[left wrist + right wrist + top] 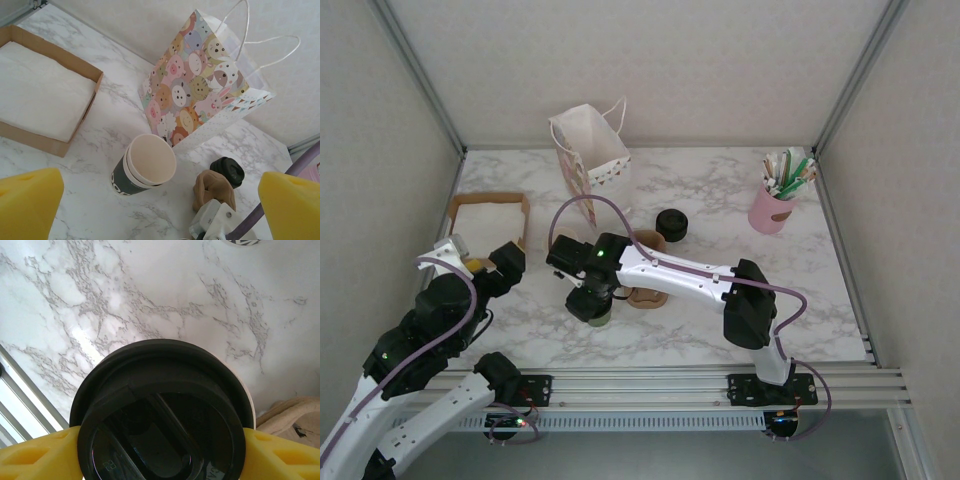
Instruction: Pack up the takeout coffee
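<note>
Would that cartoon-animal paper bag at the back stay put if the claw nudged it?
Unlikely. The bag is thin paper, so likely light, and stands tall on a narrow base; a nudge would probably slide or tip it. Its sides look easy to crumple if squeezed. The stack of cups close by might get bumped.

The bag (590, 150) stood at the back — tray (488, 198) to its left, pot (772, 208) far right. The coffee (162, 415) sat in front, beside the carrier (650, 297).

Lab test booth: aluminium frame (420, 75), white panels (640, 60), marble tabletop (720, 200).
</note>
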